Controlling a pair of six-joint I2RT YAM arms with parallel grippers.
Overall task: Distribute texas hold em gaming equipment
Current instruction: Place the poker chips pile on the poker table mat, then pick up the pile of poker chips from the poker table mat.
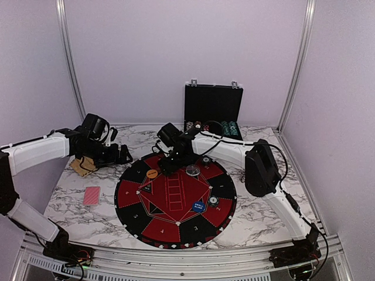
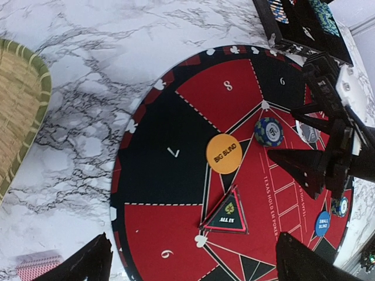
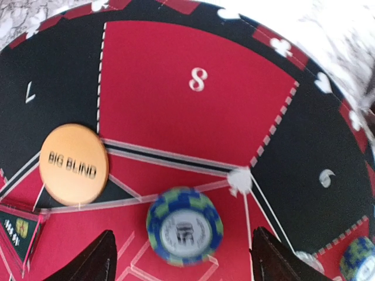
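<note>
A blue-and-green stripe-edged chip (image 3: 184, 225) lies on the round mat (image 1: 132, 196) just ahead of my right gripper (image 3: 181, 263), which is open and empty above it. The chip also shows in the left wrist view (image 2: 269, 132). The orange BIG BLIND disc (image 3: 74, 164) lies left of it. A blue SMALL BLIND disc (image 1: 198, 206), a clear disc (image 1: 192, 170) and two more chips (image 1: 213, 201) (image 1: 206, 159) lie on the mat. Red-backed cards (image 1: 91, 195) lie left of the mat. My left gripper (image 1: 120, 155) is open and empty over the mat's left edge.
The black case (image 1: 212, 111) stands open at the back with chips inside. A woven basket (image 2: 17, 111) sits at the far left. An ALL IN triangle marker (image 2: 228, 212) lies near the mat's middle. The right arm (image 1: 258, 167) reaches across the mat's right side.
</note>
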